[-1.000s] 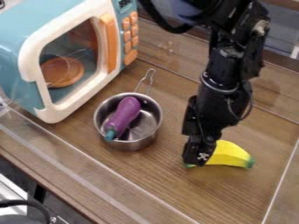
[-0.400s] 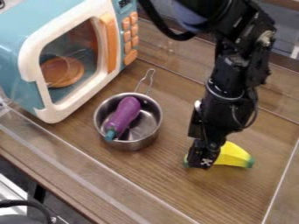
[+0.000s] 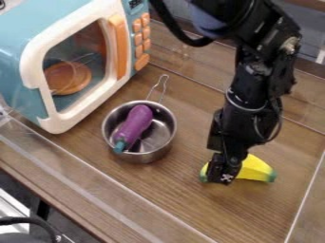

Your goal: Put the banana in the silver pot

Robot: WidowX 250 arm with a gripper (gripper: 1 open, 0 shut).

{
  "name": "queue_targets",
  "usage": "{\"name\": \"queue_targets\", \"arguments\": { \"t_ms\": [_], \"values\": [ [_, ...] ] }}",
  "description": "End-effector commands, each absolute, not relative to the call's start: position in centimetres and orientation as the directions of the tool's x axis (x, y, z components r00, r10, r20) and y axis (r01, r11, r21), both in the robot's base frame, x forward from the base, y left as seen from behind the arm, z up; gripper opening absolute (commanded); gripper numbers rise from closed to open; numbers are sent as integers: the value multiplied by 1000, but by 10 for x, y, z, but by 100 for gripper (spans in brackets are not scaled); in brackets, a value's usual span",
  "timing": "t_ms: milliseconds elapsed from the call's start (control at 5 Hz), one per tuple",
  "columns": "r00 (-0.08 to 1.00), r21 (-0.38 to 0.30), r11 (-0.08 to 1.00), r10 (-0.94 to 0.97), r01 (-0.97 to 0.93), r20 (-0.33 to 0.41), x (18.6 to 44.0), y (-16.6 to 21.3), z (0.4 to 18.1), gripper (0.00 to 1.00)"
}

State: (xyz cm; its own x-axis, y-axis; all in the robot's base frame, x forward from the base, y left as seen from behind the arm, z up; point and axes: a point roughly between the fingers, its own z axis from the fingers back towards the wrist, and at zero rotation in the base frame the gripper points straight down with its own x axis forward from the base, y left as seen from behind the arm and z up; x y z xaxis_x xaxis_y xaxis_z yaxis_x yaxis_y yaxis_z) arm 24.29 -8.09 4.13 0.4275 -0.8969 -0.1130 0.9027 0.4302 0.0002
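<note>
Camera shows the end effector (image 3: 223, 172) pointing down, seemingly spread wide over the banana (image 3: 254, 169).

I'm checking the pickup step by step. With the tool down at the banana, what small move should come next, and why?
Probably close the tool on the banana. It is open, pointing down, with its tips at the banana's left end on the table, so a grip looks like the missing step. The silver pot sits to the left, already holding a purple eggplant, so lifting comes after.
</note>
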Motion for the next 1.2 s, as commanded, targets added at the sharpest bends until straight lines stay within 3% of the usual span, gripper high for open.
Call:
{"name": "queue_targets", "arguments": {
  "t_ms": [0,1000],
  "values": [
    [419,26,418,-904,908,-90,246,-86,45,100],
    [466,45,464,-883,885,-60,247,-91,37,100]
  ]
}}
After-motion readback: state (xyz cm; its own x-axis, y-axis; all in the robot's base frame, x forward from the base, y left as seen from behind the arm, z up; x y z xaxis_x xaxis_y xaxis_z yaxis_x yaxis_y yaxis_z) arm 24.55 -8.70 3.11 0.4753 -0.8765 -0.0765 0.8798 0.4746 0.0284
